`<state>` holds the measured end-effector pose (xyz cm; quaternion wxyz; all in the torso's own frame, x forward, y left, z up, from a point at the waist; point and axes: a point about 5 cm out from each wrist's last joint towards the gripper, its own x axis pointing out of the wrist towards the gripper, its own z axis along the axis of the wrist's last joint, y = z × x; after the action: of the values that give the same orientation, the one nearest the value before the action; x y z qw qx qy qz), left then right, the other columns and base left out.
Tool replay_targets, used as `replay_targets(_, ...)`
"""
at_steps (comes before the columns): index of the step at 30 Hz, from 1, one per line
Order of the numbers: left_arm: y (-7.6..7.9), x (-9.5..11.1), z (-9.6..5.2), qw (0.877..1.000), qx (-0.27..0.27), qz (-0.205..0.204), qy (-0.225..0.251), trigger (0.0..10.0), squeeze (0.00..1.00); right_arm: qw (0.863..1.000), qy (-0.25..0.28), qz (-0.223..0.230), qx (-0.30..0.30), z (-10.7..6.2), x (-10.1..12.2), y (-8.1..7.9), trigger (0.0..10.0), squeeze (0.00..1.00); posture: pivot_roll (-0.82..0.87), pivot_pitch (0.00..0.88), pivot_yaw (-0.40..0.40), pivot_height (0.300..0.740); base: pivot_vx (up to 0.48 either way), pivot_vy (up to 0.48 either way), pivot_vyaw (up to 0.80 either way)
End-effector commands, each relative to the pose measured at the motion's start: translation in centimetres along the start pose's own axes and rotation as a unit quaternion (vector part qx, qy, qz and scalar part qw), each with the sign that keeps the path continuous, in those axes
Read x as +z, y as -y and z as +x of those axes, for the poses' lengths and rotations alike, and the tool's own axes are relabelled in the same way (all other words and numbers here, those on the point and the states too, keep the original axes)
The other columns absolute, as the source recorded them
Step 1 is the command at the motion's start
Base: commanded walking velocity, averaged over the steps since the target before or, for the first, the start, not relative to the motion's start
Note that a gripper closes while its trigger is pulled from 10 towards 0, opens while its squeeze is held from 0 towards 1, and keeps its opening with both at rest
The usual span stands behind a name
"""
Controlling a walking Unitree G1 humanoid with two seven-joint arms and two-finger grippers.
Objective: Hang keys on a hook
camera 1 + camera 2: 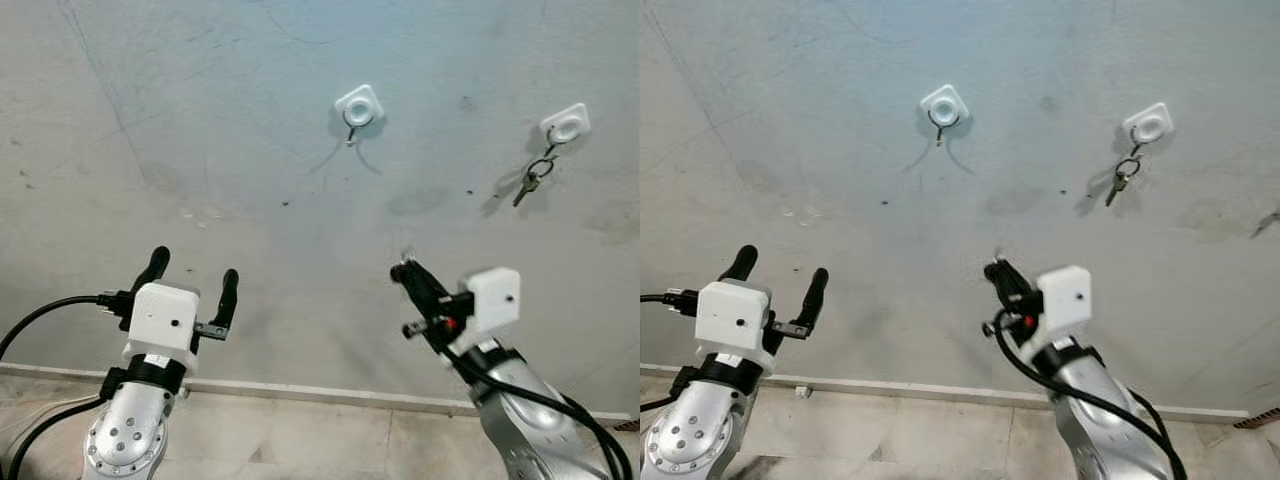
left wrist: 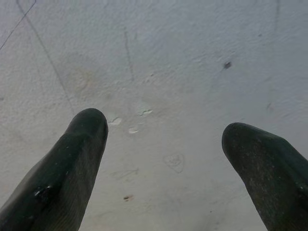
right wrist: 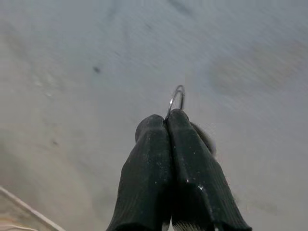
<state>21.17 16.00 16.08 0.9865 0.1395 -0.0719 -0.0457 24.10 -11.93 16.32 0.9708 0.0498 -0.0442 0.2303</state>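
The robot is at the carrying step, facing the wall (image 1: 200, 150) with the keys not yet hung. The right gripper (image 3: 166, 120) has its fingers pressed together on a key ring (image 3: 177, 98), whose thin wire loop pokes out past the tips; the keys themselves are hidden behind the fingers. It is raised below and a little right of the empty hook (image 1: 358, 108), well apart from it. A second hook (image 1: 565, 125), toward the wall's right edge, already carries other keys (image 1: 532, 180). The left gripper (image 1: 192, 275) is spread open and holds nothing. The likely next move is to lift the ring up to the empty hook and slip the loop over its tip, which calls for fine aim. The wall is plain grey plaster, scuffed and stained, with a pale skirting strip along its foot and a tiled floor (image 1: 300, 440) below.
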Motion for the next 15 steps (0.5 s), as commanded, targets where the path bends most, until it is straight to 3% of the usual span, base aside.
replay_targets(1, 0.3, 0.1, -0.1, 1.0, -0.01, -0.005, 0.003, 10.0, 0.0, 1.0, 0.006, 0.001, 0.022, 0.6, 0.1, -0.8, 10.0, 0.0, 0.11, 0.099, 0.002, 0.74, 0.0, 0.0, 0.0)
replay_targets(3, 1.2, 0.8, -0.1, 0.998, -0.044, -0.03, 0.023, 10.0, 0.0, 0.998, 0.017, 0.001, 0.053, 1.6, 0.3, -1.7, 10.0, 0.0, 0.12, 0.101, 0.007, 0.74, 0.0, 0.0, 0.0)
replay_targets(9, 2.5, 1.8, -0.3, 0.994, -0.087, -0.023, 0.054, 10.0, 0.0, 0.997, 0.023, -0.002, 0.079, 2.6, 0.3, -2.4, 10.0, 0.0, 0.13, 0.104, -0.003, 0.74, 0.0, 0.0, 0.0)
replay_targets(15, 2.7, 2.0, 0.1, 0.993, -0.093, -0.027, 0.061, 10.0, 0.0, 0.996, 0.033, 0.0, 0.084, 3.5, 0.6, -2.5, 10.0, 0.0, 0.13, 0.107, -0.004, 0.74, 0.0, 0.0, 0.0)
